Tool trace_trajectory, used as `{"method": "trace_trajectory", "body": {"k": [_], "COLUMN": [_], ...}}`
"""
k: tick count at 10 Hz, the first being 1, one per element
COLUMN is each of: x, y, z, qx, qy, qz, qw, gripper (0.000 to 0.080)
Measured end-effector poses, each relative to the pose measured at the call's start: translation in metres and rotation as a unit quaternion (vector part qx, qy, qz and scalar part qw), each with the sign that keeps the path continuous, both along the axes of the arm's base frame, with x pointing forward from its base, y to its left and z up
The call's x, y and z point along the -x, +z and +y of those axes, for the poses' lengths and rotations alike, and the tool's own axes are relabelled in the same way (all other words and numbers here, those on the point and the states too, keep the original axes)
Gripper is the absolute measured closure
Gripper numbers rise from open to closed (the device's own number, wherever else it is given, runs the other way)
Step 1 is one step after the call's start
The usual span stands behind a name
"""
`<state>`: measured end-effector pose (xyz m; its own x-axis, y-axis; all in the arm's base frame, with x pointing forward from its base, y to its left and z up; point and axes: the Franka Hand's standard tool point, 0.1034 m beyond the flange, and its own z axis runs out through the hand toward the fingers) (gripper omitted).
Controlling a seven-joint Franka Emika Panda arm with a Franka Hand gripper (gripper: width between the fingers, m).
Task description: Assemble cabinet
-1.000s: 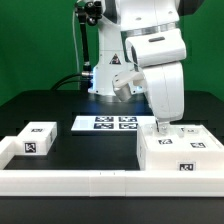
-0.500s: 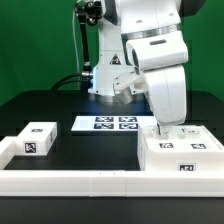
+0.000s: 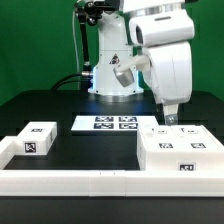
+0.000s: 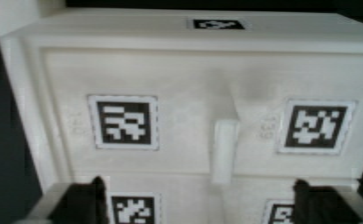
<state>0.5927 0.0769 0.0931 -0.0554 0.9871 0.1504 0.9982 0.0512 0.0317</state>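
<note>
The cabinet (image 3: pixel 180 152) is a large white boxy body with black-and-white tags, at the exterior view's right, against the front rail. My gripper (image 3: pixel 170 118) hangs just above its top, near the back edge. In the wrist view the cabinet's top (image 4: pixel 213 110) fills the picture, with tags and a raised ridge. The gripper (image 4: pixel 199 200) is open; its dark fingers (image 4: pixel 89 200) stand wide apart with nothing between them. A smaller white tagged block (image 3: pixel 38 138) sits at the exterior view's left.
The marker board (image 3: pixel 112 124) lies flat behind the middle of the table. A long low white rail (image 3: pixel 70 178) runs along the front edge. The arm's base (image 3: pixel 112 80) stands at the back centre.
The arm has moved only a little. The gripper has lifted a little off the cabinet's top. The cabinet has not moved.
</note>
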Motion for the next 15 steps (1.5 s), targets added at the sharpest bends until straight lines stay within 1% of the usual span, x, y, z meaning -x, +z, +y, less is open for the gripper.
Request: {"method": "trace_trajectory", "body": {"k": [1, 2, 3, 5, 6, 8, 9, 10, 11, 13, 14, 15], "x": [0.002, 0.003, 0.004, 0.006, 0.015, 0.035, 0.046, 0.052, 0.053, 0.053, 0.053, 0.055], "y": [0.003, 0.0, -0.002, -0.001, 0.002, 0.01, 0.011, 0.008, 0.003, 0.004, 0.005, 0.009], "z": [0.0, 0.0, 0.0, -0.001, -0.002, -0.001, -0.001, 0.0, 0.002, 0.003, 0.002, 0.001], "qx": [0.002, 0.001, 0.001, 0.001, 0.007, 0.016, 0.02, 0.017, 0.009, 0.005, 0.003, 0.003], "qy": [-0.004, -0.004, -0.004, -0.016, -0.039, -0.099, -0.118, -0.155, -0.174, -0.249, -0.304, -0.362], "qz": [0.0, 0.002, 0.004, 0.004, 0.008, 0.01, 0.016, 0.019, 0.012, 0.025, 0.032, 0.037], "qw": [1.0, 1.0, 1.0, 1.0, 0.999, 0.995, 0.993, 0.988, 0.985, 0.968, 0.952, 0.932], "gripper": [0.0209, 0.0163, 0.0163, 0.0152, 0.0151, 0.0151, 0.0151, 0.0151, 0.0151, 0.0151, 0.0151, 0.0151]}}
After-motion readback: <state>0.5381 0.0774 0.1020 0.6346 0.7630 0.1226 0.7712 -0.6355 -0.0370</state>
